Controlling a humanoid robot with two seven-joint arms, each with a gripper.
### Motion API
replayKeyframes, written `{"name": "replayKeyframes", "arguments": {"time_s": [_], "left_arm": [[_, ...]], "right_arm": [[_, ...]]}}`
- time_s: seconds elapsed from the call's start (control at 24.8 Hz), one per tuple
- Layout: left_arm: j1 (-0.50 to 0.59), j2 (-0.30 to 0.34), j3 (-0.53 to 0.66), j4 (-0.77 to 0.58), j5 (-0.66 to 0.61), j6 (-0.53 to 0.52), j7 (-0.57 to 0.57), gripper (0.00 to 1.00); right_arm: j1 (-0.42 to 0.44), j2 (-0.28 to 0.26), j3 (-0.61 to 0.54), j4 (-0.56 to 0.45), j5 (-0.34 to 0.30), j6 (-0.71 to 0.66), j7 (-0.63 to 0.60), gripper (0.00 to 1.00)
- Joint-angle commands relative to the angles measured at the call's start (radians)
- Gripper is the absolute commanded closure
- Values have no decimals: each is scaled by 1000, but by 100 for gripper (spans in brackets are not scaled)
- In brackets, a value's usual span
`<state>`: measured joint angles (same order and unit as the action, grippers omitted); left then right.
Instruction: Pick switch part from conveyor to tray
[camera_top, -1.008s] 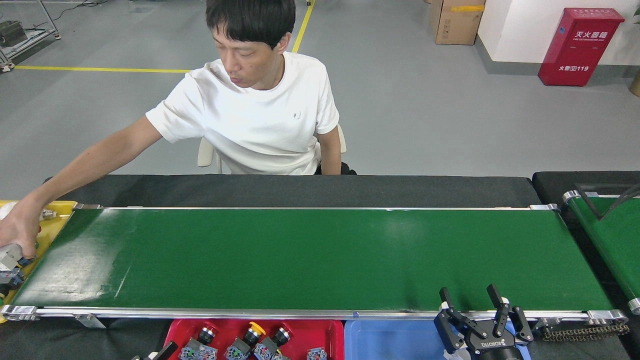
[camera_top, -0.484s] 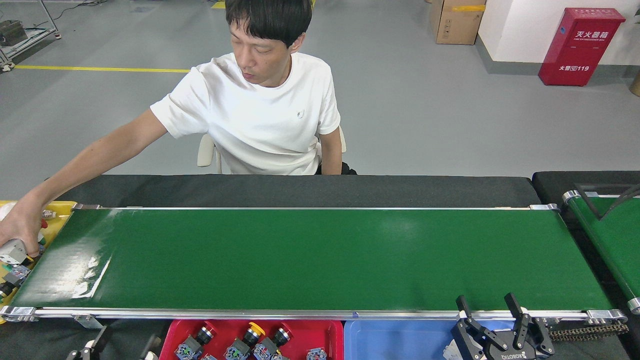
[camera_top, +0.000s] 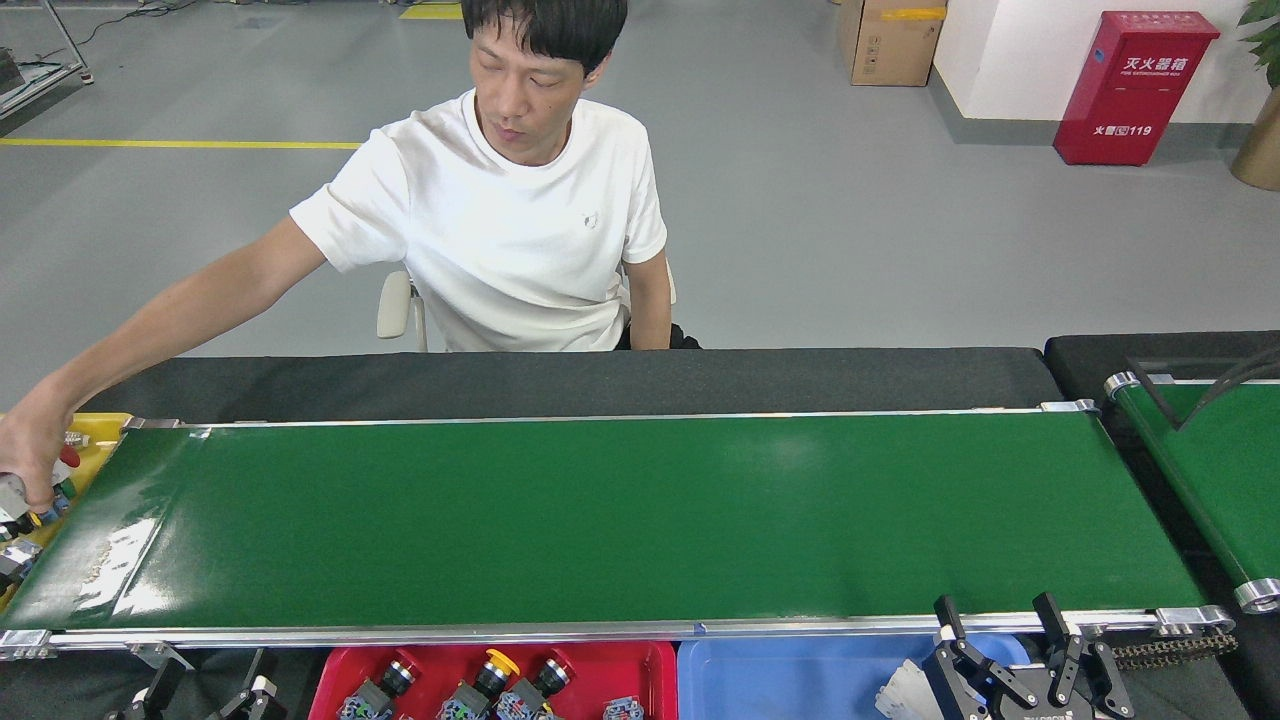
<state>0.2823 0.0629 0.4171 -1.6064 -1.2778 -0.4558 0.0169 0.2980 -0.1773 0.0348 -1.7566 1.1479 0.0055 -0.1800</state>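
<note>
Conveyor belt bare, no switch part on it. Switch parts sit in red tray at near edge; blue tray beside it, to the right. Right gripper over blue tray's right end, fingers spread apart, nothing between them; vs 0.5 s ago it sits lower and further right in frame. Left gripper at bottom-left, fingers apart, empty, barely in view. Person's hand at yellow bin holding a part; whole view shifted slightly left.
</note>
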Motion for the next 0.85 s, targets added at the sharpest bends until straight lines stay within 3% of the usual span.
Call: {"name": "replayKeyframes", "arguments": {"time_s": [0.0, 0.12, 0.28, 0.32, 0.56, 0.81], "left_arm": [[-3, 5, -18, -24, 0, 14, 12, 0], [-22, 37, -75, -15, 23, 92, 40, 0], [-14, 238, -267, -29, 208, 316, 61, 0], [-17, 258, -291, -30, 229, 339, 64, 0], [-14, 255, -291, -38, 235, 332, 66, 0], [-11, 181, -301, -58, 207, 332, 68, 0]], "right_arm": [[-2, 1, -9, -15, 0, 2, -7, 1], [12, 1, -9, -15, 0, 4, -9, 1], [13, 2, -29, -15, 0, 5, -9, 1], [15, 2, -35, -15, 0, 5, -9, 1], [15, 4, -47, -15, 0, 5, -9, 1], [17, 2, -52, -15, 1, 5, -9, 1]]}}
